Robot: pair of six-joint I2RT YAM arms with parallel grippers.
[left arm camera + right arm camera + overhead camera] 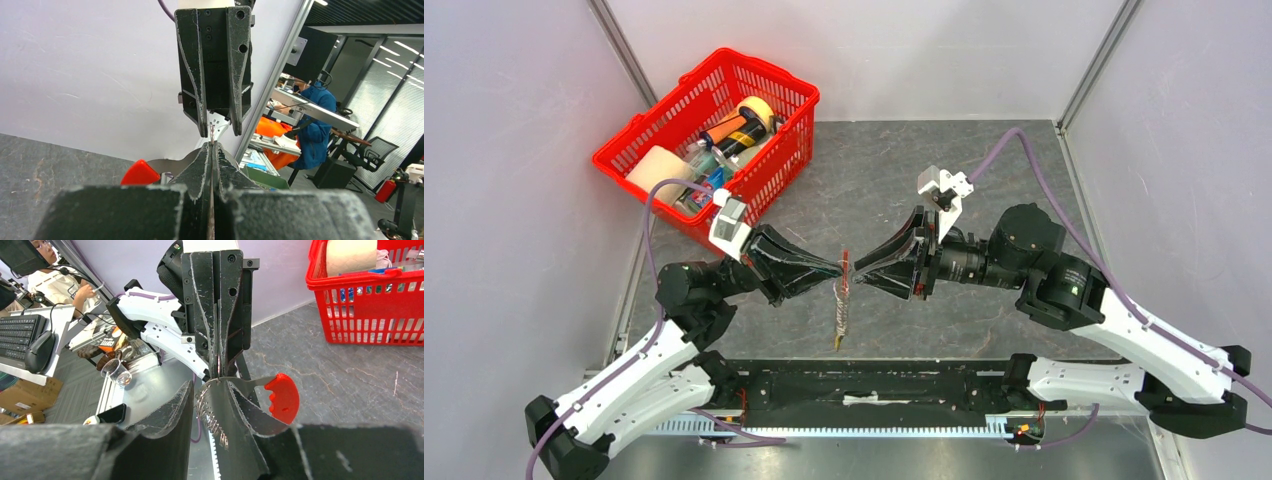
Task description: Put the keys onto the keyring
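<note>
The keyring hangs between both grippers above the table middle: a red crescent tip [846, 262] with a string of small silvery pieces [840, 318] dangling below. My left gripper [837, 270] is shut on its thin metal edge; its pads [206, 162] are pressed together, with the red tip [140, 173] to their left. My right gripper [857, 272] faces it, open, its fingers straddling the metal. In the right wrist view the red crescent [283, 397] and silvery fringe [212, 416] lie against one right finger [241, 410]. The blue-headed key is out of view.
A red basket [628, 148] with a tape roll, bottles and other items stands at the back left, and shows in the right wrist view [320, 300]. Whitish walls enclose the table on the left, back and right. The black arm-mount rail [874, 385] runs along the near edge.
</note>
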